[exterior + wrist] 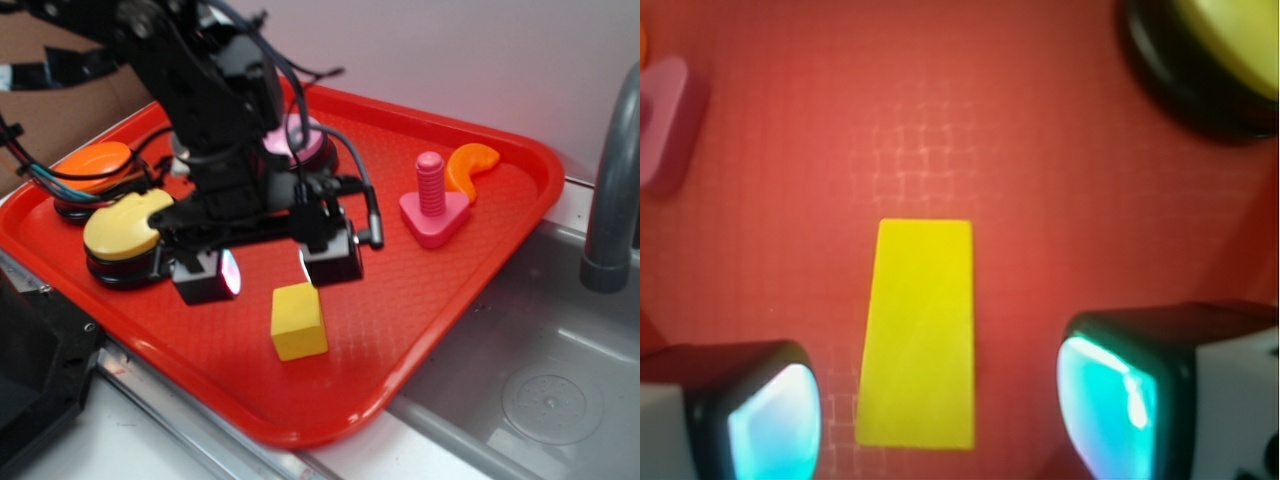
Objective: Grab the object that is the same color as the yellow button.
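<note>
Approach nearly done, grasp not begun. Hovered black gripper (pixel 268 272) with jaws spread apart, just behind small matte yellow cube-like block (pixel 298 320) resting near front edge of red plastic tray (pixel 500 170). Matched domed yellow push-button (pixel 122 226). Remaining: lower, straddle, clamp, lift.

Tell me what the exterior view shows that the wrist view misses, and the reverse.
Only the exterior view shows the orange button, the pink button, the whole orange curved piece, the pink screw on its base, the arm and the sink.

Only the wrist view shows the yellow block lying on the tray between the two open fingers, untouched.

Both share the yellow block, the yellow button, the pink base, the red tray and the gripper.
</note>
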You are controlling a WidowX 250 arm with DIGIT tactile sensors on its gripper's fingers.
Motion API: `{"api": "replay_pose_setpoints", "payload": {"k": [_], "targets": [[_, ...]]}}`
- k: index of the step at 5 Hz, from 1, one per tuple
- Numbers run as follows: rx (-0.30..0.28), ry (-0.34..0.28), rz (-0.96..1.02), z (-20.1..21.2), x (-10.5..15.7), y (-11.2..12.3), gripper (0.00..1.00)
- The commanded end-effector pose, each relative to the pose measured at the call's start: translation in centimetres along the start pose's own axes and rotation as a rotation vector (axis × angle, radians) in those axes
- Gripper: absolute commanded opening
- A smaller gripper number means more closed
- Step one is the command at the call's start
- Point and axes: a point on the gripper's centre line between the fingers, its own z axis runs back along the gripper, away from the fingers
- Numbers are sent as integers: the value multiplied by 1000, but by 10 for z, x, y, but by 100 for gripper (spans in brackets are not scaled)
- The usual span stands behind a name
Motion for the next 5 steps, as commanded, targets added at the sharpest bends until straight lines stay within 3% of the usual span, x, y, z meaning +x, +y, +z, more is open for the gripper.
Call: {"api": "replay_pose_setpoints", "payload": {"k": [1,2,3,5], "targets": [[-4,5,-3,-17,3,-8,100],[-16,-23,29,-24,5,-9,100],[-5,-11,33,-27,4,-9,100],[34,79,30,-28,-3,-12,100]]}}
